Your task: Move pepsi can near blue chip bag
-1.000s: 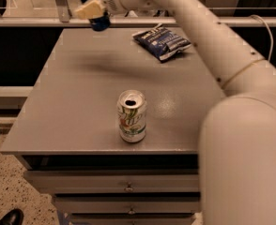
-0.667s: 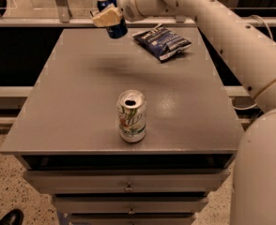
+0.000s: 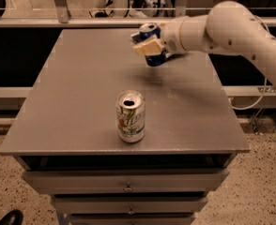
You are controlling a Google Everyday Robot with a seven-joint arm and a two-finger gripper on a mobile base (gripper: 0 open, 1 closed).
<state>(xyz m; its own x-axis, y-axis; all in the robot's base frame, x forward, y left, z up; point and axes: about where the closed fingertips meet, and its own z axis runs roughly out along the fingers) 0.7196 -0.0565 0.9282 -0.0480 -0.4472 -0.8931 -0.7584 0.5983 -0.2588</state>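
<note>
My gripper [image 3: 148, 46] hangs above the far right part of the grey table [image 3: 72, 102], at the end of the white arm that reaches in from the right. It is shut on the pepsi can [image 3: 149, 31], a dark blue can with a silver top, held tilted and clear of the tabletop. The can's blue lower end shows under the fingers [image 3: 147, 47]. The blue chip bag is hidden, with my gripper and arm covering the far right spot of the table.
A white-and-green soda can [image 3: 130, 116] stands upright, opened, near the table's front edge. Drawers [image 3: 126, 187] sit under the tabletop. A railing and chair legs stand beyond the far edge. A cable hangs at the right.
My gripper has carried the pepsi can from the far left-centre to the right and lower over the table. The arm now covers the blue chip bag. The white-and-green can has not moved.
</note>
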